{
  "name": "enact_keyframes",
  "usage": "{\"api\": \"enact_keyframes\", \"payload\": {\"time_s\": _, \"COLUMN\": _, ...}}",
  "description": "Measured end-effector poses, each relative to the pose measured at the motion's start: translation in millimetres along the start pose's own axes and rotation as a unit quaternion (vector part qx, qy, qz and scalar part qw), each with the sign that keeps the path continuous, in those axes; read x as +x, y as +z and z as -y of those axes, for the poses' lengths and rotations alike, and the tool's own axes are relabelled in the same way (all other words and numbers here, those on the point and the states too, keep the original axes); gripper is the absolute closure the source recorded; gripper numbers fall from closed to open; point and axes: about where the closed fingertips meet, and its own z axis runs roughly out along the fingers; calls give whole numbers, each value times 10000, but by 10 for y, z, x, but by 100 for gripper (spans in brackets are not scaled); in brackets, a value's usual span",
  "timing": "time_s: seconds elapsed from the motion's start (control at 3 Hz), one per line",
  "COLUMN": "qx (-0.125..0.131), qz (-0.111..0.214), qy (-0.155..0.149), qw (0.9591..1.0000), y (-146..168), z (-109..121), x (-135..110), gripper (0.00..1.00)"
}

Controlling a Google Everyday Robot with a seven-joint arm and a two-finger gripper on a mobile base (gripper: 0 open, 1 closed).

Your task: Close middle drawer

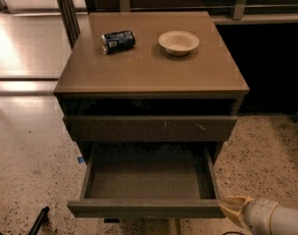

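The middle drawer [144, 208] stands pulled far out of the dark grey-brown cabinet [149, 72]. Its brownish inner floor [146, 180] is bare and its plain front strip faces the bottom of the view. My gripper [231, 208], pale tan on a white wrist, is low at the bottom right. It sits right at the right end of the drawer's front strip, at the same height as the strip. I cannot tell whether it touches the strip.
The drawer front with pale scratch marks [149, 128] above sticks out a little. A dark can [118, 40] on its side and a pale bowl [178, 42] rest on the cabinet top. A black object [38, 219] lies on the speckled floor at the bottom left.
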Motion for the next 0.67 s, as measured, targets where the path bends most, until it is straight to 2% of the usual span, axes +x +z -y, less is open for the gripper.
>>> {"api": "enact_keyframes", "payload": {"time_s": 0.33, "qx": -118, "qz": -74, "qy": 536, "qw": 9985, "y": 348, "z": 7, "x": 522, "gripper": 100}}
{"api": "enact_keyframes", "payload": {"time_s": 0.67, "qx": -264, "qz": -159, "qy": 867, "qw": 9958, "y": 638, "z": 24, "x": 847, "gripper": 100}}
